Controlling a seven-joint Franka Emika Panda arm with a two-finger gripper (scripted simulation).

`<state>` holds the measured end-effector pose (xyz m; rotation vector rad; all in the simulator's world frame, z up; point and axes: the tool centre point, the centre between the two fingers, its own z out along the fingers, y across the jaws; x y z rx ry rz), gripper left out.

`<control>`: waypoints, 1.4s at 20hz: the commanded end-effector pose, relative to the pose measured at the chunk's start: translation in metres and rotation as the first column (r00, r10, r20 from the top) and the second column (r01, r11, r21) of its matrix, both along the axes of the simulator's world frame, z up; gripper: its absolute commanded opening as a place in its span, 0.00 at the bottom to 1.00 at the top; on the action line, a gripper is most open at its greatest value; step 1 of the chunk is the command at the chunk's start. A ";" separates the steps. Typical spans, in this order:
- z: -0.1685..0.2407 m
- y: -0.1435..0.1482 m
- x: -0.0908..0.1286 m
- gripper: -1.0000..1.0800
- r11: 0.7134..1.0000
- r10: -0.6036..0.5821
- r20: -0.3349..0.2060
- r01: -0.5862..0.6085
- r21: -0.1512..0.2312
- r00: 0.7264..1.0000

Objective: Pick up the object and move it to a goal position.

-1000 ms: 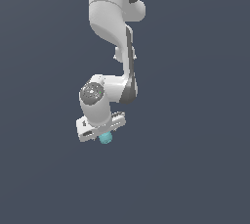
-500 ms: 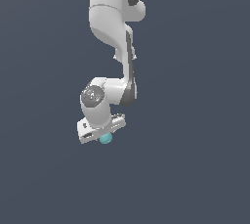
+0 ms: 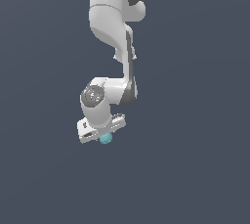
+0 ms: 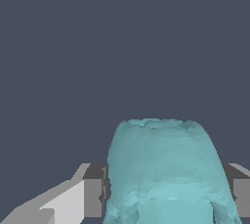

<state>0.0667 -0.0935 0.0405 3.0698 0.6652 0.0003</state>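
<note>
Teal object (image 4: 163,169) sits pinched between both fingers (image 4: 93,197) of the white gripper (image 3: 103,135); likely clamped so for carrying toward the goal.

Flat, even simulator light on a uniform slate backdrop; no cast shadows or glare; the white arm (image 3: 110,17) shows soft shading; both views are sharp, though the teal object (image 4: 166,174) looks coarsely faceted up close.

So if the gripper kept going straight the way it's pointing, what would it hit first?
Nothing visible. The gripper is shut on the teal object, and past it the wrist view shows only plain dark background, though depth there is unclear.
</note>
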 end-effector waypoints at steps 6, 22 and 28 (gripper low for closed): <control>0.015 0.010 -0.001 0.00 0.999 -0.034 0.014 0.034 -0.005 0.999; 0.109 0.072 -0.002 0.00 0.968 -0.244 0.102 0.248 -0.029 0.964; 0.147 0.099 -0.001 0.00 0.941 -0.328 0.140 0.336 -0.034 0.934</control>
